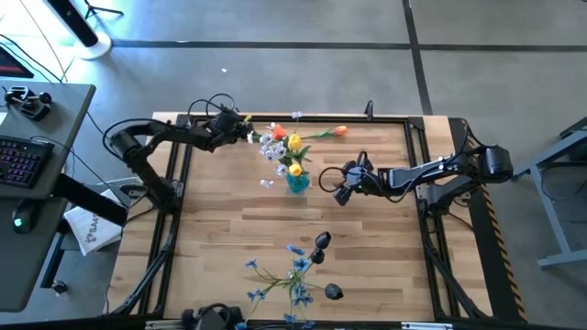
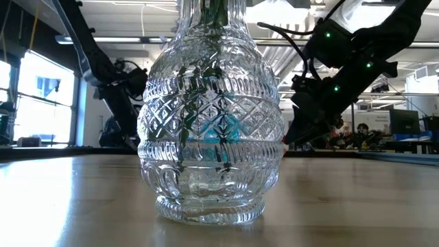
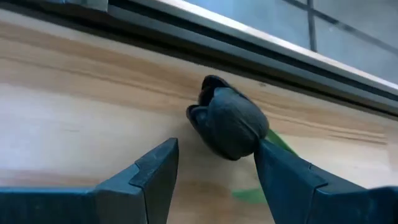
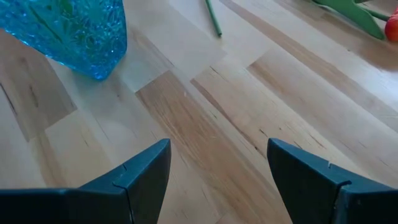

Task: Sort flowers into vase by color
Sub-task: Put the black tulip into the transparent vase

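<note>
2 vases (image 1: 297,181) crowd the table (image 1: 229,229).

My left arm is bent at the elbow and reaches toward the far edge, its left gripper (image 3: 214,171) low with fingers (image 3: 152,177) parted. My right arm stretches in from the right side, the right gripper (image 4: 217,165) near the middle, fingers spread wide and holding nothing.
</note>
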`<state>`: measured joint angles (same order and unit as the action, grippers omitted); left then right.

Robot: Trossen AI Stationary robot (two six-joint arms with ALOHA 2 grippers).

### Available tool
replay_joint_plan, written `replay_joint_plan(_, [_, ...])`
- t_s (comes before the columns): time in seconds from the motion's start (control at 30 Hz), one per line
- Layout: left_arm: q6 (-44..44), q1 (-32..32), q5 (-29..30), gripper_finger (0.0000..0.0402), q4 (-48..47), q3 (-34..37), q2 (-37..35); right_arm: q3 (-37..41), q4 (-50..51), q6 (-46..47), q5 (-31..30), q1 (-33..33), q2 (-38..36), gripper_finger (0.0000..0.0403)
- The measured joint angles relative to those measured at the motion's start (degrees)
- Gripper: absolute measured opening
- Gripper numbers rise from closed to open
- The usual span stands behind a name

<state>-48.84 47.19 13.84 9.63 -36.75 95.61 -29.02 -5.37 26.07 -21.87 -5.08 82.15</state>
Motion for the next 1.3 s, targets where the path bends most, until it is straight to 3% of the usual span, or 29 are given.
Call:
replay_joint_plan(0.1, [-0.4,-1.4,2.6,0.02,0.1,-0.7,0.3,0.0,0.0,-0.1,0.0,0.0,0.0,0.0263])
replay_joint_plan(0.3, [-0.8,-3.3,2.2,0.02,3.4,-0.6,0.2,0.0,0.0,0.0,0.0,0.0,0.0,0.0263])
replay_joint_plan(0.53, [-3.2,-4.2,7.3,0.02,4.4,-0.6,0.8,0.0,0.0,0.6,0.0,0.0,0.0,0.0263])
replay_joint_plan(0.7, [-3.5,-4.8,6.2,0.02,4.2,-0.7,1.6,0.0,0.0,0.9,0.0,0.0,0.0,0.0263])
replay_joint_plan(0.93, [0.6,-6.6,7.3,0.02,-3.4,-0.9,1.6,0.0,0.0,0.9,0.0,0.2,0.0,0.0263])
replay_joint_plan(1.2, [3.3,-9.2,12.6,0.02,-26.4,-0.6,-10.2,0.0,0.0,1.1,-0.2,0.4,0.0,0.0263])
replay_joint_plan(1.3, [1.3,-10.3,13.2,0.02,-29.8,-0.5,-14.5,0.0,0.0,1.1,-0.2,0.4,0.0,0.0263])
